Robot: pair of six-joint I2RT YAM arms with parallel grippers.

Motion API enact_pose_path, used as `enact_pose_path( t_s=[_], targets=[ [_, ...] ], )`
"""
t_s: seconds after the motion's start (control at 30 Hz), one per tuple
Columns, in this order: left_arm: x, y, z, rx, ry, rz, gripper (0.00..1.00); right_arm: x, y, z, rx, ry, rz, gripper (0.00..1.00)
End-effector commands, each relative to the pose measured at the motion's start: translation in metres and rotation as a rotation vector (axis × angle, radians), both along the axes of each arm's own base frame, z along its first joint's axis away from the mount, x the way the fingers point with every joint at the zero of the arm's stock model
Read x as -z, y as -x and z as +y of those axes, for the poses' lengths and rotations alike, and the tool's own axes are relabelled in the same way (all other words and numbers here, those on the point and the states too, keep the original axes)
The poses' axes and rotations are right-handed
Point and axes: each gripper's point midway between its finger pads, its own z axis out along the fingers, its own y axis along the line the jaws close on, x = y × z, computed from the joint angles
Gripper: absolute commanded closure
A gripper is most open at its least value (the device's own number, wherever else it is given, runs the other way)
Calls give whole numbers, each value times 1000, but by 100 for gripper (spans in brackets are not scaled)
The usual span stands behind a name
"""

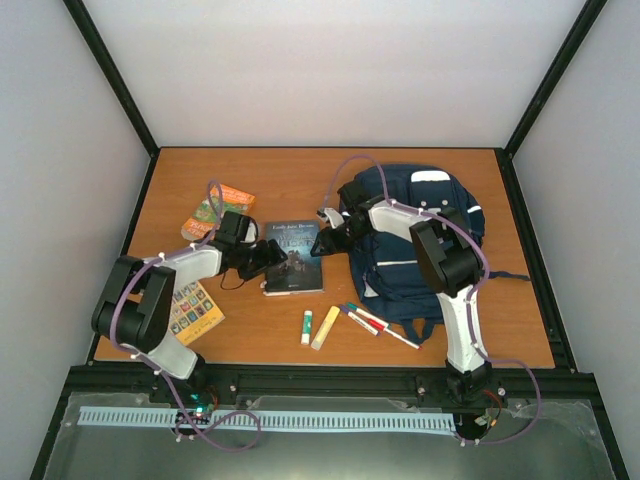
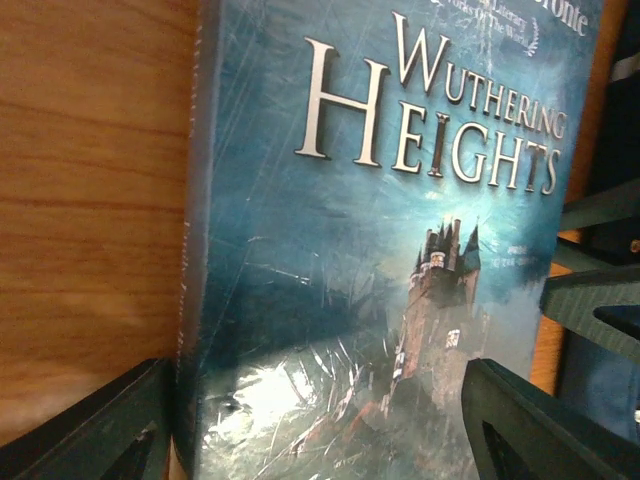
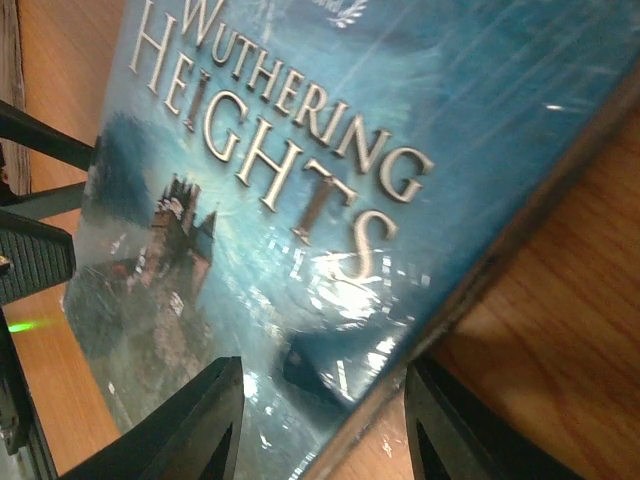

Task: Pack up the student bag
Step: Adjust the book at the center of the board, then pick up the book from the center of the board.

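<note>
The student bag (image 1: 420, 235), navy with thin white stripes, lies flat at the right back of the table. Left of it lies a teal book titled Wuthering Heights (image 1: 293, 258), which fills the left wrist view (image 2: 400, 250) and the right wrist view (image 3: 330, 180). My left gripper (image 1: 268, 255) is at the book's left edge, open, with its jaws (image 2: 320, 430) straddling the spine: one finger over the wood, the other over the cover. From the bag side, my right gripper (image 1: 330, 238) stands open across the book's opposite edge (image 3: 320, 425). Neither holds anything.
An orange-green book (image 1: 218, 210) lies at the back left and a colourful picture booklet (image 1: 195, 310) at the front left. A glue stick (image 1: 307, 327), a yellow highlighter (image 1: 325, 327) and markers (image 1: 372, 322) lie in front of the bag.
</note>
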Motion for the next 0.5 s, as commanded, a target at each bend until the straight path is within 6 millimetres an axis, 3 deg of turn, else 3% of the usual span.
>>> enact_pose_path(
  t_s=[0.0, 0.17, 0.47],
  targets=[
    [3, 2, -14, 28, 101, 19, 19, 31, 4, -10, 34, 60, 53, 54],
    [-15, 4, -31, 80, 214, -20, 19, 52, 11, -11, 33, 72, 116, 59],
    [-67, -7, -44, 62, 365, -134, 20, 64, 22, -5, 29, 32, 195, 61]
  ],
)
